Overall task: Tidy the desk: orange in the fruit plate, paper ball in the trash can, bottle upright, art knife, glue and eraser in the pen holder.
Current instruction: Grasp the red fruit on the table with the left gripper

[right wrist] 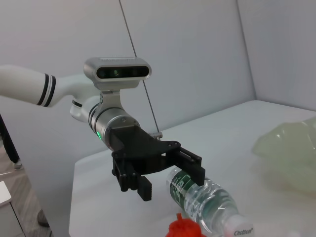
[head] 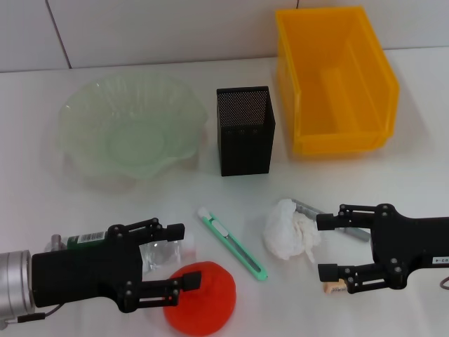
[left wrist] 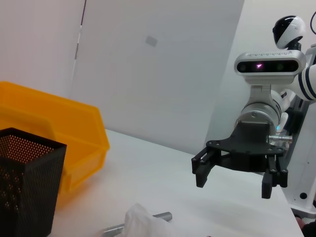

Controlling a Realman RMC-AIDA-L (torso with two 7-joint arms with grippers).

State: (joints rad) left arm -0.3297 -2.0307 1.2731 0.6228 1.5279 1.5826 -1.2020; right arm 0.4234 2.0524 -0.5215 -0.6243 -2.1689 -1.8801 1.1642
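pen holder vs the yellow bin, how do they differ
The pen holder is black mesh, tall and narrow; the yellow bin is solid plastic, wide and much larger. The pen holder stands beside the green fruit plate, toward the middle of the desk; the yellow bin sits farther toward the robot's right. Both are upright, open-topped, and appear empty.

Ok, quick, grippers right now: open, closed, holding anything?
Left gripper: open, empty, over the lying bottle.
Right gripper: open, empty, beside the paper ball.
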